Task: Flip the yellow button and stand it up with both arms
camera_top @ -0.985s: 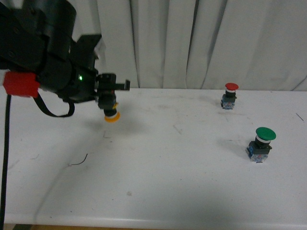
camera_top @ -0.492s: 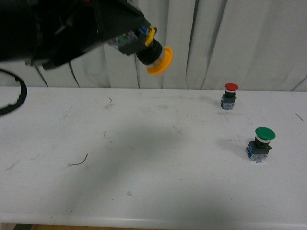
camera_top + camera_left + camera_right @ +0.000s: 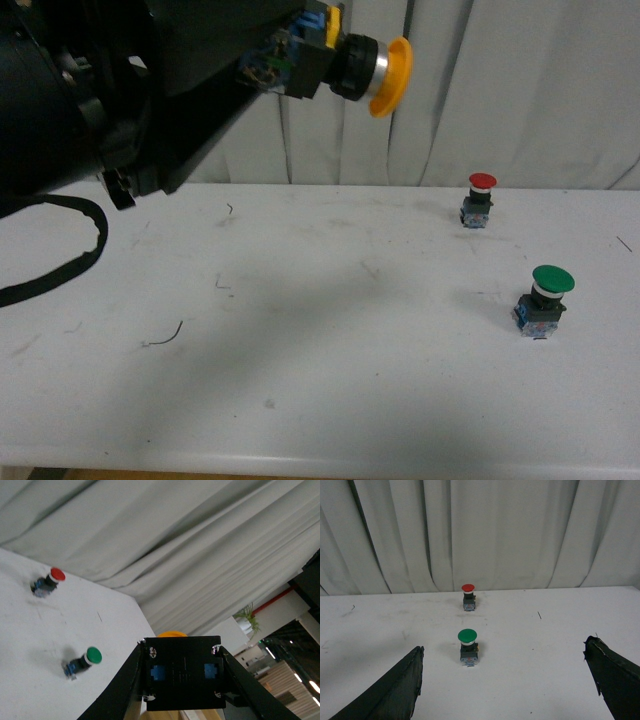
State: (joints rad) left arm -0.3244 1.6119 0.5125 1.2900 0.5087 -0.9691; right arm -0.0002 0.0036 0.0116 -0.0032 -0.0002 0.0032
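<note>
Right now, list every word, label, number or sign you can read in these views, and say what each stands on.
No text can be read in any view.
yellow button: faint marks on its black block in the left wrist view, too small to read.
red button: no legible marking.
green button: no legible marking.

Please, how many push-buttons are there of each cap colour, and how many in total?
yellow button: 1
red button: 1
green button: 1
Total: 3
</note>
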